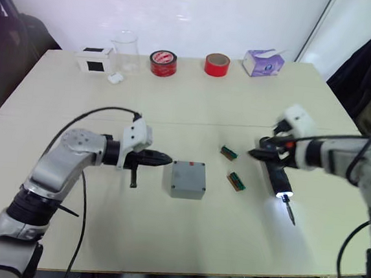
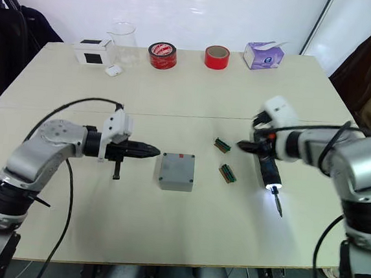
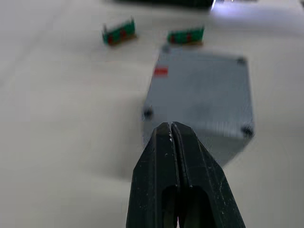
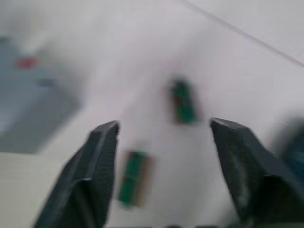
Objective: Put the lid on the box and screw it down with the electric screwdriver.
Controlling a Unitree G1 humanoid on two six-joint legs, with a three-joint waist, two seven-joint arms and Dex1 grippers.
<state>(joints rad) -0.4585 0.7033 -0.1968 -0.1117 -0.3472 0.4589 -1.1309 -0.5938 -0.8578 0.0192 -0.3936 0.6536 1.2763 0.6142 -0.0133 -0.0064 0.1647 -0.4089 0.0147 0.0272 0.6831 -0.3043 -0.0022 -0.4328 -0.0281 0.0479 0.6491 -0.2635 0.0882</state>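
1. Lying nearest the table's front edge, the electric screwdriver (image 1: 280, 184) rests flat with its tip light on and its bit pointing toward the robot; judged a rigid, smooth, roll-prone cylinder, best gripped across the fat black barrel.
2. The right gripper (image 4: 164, 156), fingers spread wide, hovers beside the screwdriver's rear end, holding nothing.
3. The box (image 2: 177, 171) sits mid-table with the lid (image 3: 202, 88) already on it; judged stiff, fairly light plastic.
4. The left gripper (image 3: 172, 130), fingers pressed together and empty, points at the box's side.
5. Two small green parts (image 1: 236, 180) lie between box and screwdriver.
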